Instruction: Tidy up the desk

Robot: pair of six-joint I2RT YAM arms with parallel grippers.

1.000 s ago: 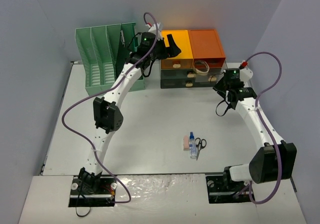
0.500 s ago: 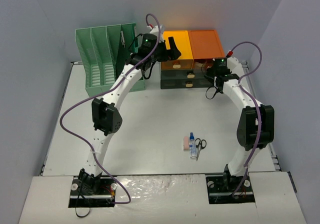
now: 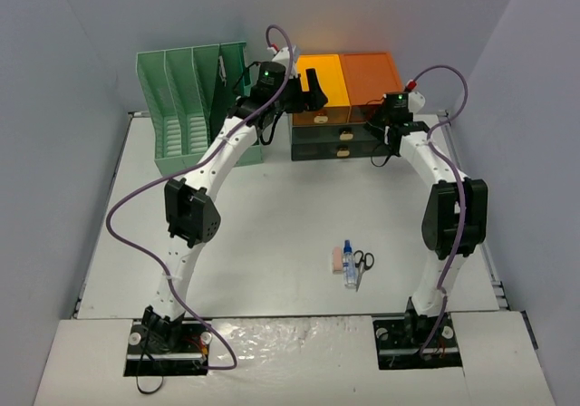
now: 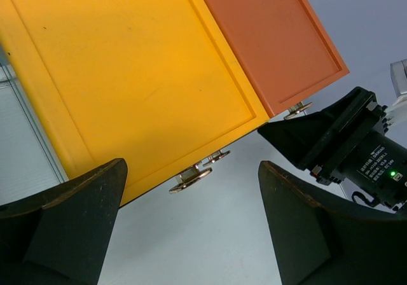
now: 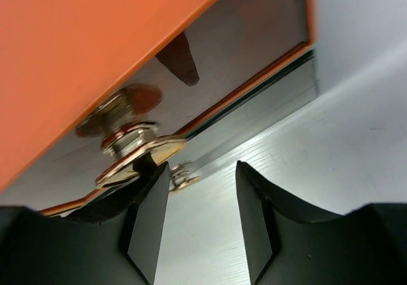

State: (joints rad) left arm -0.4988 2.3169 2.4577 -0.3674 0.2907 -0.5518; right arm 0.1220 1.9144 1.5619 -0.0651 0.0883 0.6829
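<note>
Plenty of open room lies across the middle of the white bench [image 3: 272, 198], which spans the whole scene, while its far edge is crowded by a green file rack [image 3: 186, 107] just beside a drawer cabinet [image 3: 337, 143]. The left end effector [image 3: 311, 89] hangs spread wide and empty over the yellow drawer [image 4: 127, 75]. The right end effector [image 5: 202, 170] is part-spread, pinching nothing, one finger against the brass pull [image 5: 137, 151] of the orange drawer [image 5: 76, 43]. Closing off-centre there could slip off the pull or shove the cabinet back, I reckon; scissors [image 3: 362, 263], bottle [image 3: 349, 268] and eraser [image 3: 337, 259] lie close together, near the front.
</note>
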